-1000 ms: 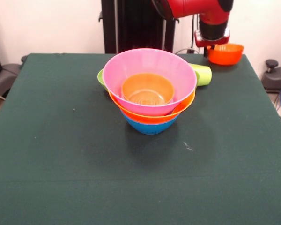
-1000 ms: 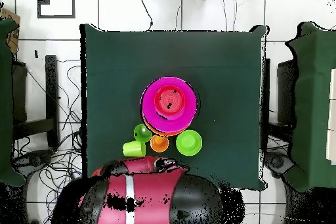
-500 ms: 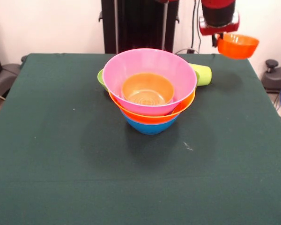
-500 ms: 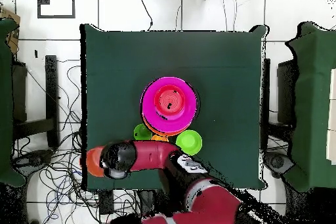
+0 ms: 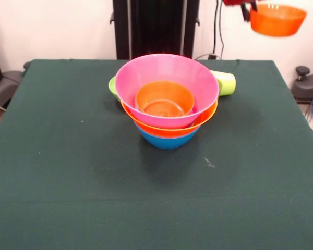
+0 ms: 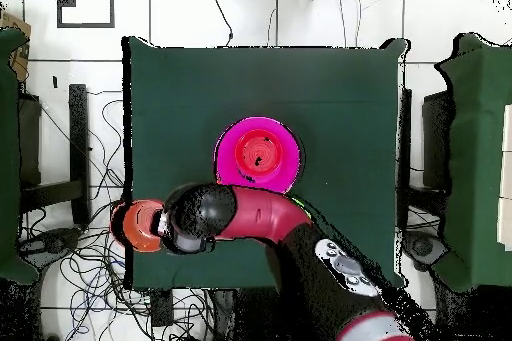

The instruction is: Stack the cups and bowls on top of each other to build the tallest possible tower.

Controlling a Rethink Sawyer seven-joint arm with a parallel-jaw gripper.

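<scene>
I see the tower three nested bowls high with a small orange plastic bowl seated inside the glossy pink bowl. My gripper holds another small orange bowl aloft, well off from the tower; jaws clamped on its rim. I judge that bowl, the lime-yellow plastic tumbler and the green piece behind the tower remain to be stacked.

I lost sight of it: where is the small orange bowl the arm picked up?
In the front view the orange bowl hangs at the top right, held by the tool above the table's far right corner, beyond the lime cup.

A dark green cloth covers the table, with a small pale speck on it
</scene>
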